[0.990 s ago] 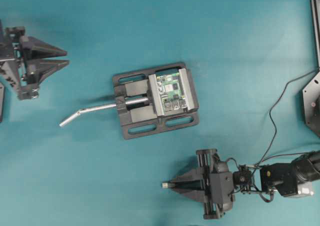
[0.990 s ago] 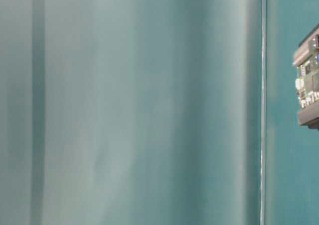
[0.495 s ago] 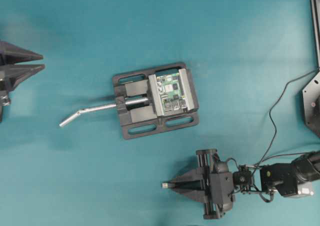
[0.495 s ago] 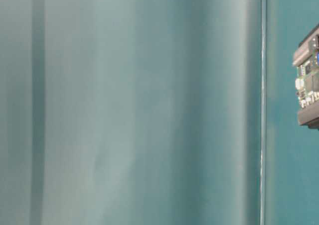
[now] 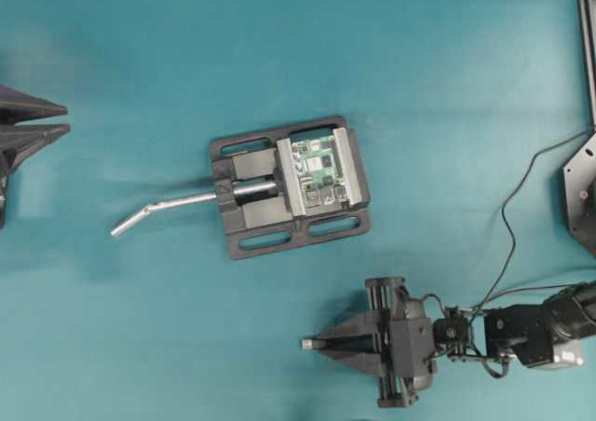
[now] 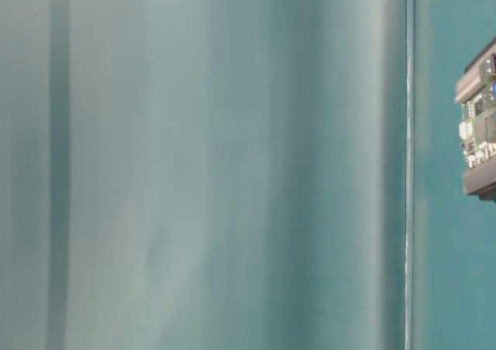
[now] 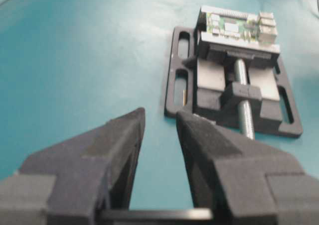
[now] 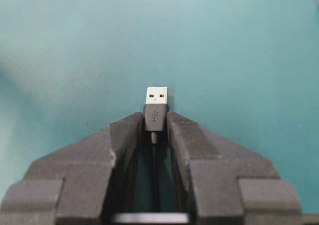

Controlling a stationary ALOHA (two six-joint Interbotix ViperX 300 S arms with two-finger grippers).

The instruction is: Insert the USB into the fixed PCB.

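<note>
The left hand [image 5: 42, 121] has pulled back to the worktop's far left edge, fingers apart and empty. The fixed PCB [image 5: 318, 170] sits clamped in the vise [image 5: 289, 186], well ahead of it. The right hand [image 5: 317, 345] grips the USB [image 8: 156, 108], so the approach is clear.

The scene is evenly and brightly lit from above. Soft shadows are cast on the teal tabletop [image 5: 279, 48] beside the vise [image 5: 289, 186] and below the right gripper [image 5: 307, 345]. Mild glare is seen on the vise handle [image 5: 163, 207]. The overhead view is rendered sharp. The table-level view is filled by a blurred, streaked teal surface, with only its right edge in focus. In the left wrist view the near fingers [image 7: 219, 150] are softened, and the PCB [image 7: 237, 25] is slightly blurred.
</note>
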